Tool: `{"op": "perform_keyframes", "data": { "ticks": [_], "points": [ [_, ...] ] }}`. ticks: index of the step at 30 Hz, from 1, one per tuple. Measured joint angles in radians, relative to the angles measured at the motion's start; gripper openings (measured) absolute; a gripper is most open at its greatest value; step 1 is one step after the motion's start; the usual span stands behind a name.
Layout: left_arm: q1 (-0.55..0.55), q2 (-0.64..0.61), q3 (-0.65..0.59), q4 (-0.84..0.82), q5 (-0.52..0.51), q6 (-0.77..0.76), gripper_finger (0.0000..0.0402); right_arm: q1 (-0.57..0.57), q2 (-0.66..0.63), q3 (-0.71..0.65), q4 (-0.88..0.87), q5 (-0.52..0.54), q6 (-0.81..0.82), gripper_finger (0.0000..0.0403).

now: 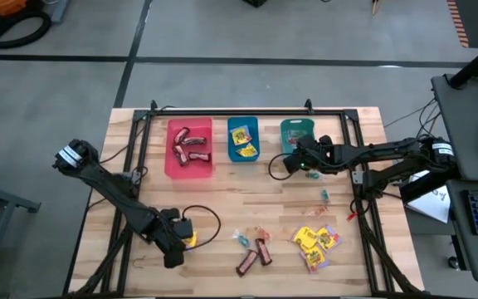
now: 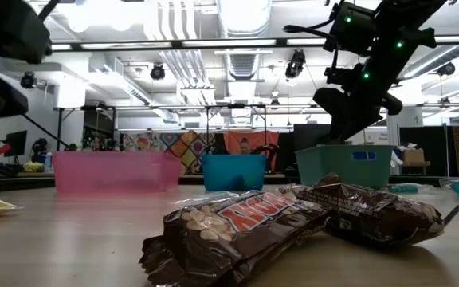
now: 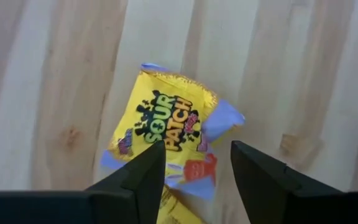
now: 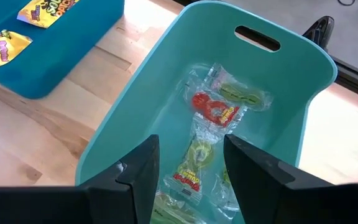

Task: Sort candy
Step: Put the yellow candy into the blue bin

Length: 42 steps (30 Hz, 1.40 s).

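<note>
I have the left gripper down near the front left of the table, its fingers spread apart over a yellow packet that lies flat on the wood between them; I can't see either finger touching it. In the high view that packet shows just beside the gripper.

My right gripper hangs above the teal bin at the back right, fingers spread and holding nothing. Clear-wrapped sweets lie on the bin's floor.

The blue bin in the middle holds yellow packets, and the red bin to its left holds brown bars.

Candy not yet sorted sits near the front edge: two brown bars, a cluster of yellow packets to their right, a small teal piece and another small teal piece further back.
</note>
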Motion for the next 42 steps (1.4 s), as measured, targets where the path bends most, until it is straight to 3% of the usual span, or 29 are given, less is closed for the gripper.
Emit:
{"op": "perform_keyframes", "data": {
  "ticks": [11, 23, 29, 33, 42],
  "points": [
    [-0.005, 0.141, 0.016, 0.017, 0.005, -0.034, 0.0145, 0.000, 0.000, 0.000, 0.000, -0.005, 0.000, 0.0171],
    [-0.005, 0.129, 0.044, 0.026, 0.004, 0.067, 0.0006, 0.000, 0.000, 0.000, 0.000, -0.005, 0.000, 0.0171],
    [-0.002, 0.118, 0.104, 0.020, -0.001, 0.116, 0.0003, 0.000, 0.000, 0.000, 0.000, -0.008, -0.014, 0.0171],
    [0.026, 0.088, 0.156, 0.008, -0.026, 0.195, 0.0001, 0.000, 0.000, 0.000, 0.000, -0.074, -0.029, 0.0171],
    [0.203, 0.016, 0.207, -0.053, -0.124, 0.506, 0.0000, 0.000, -0.006, 0.000, 0.003, -0.084, -0.066, 0.0171]
  ]
}}
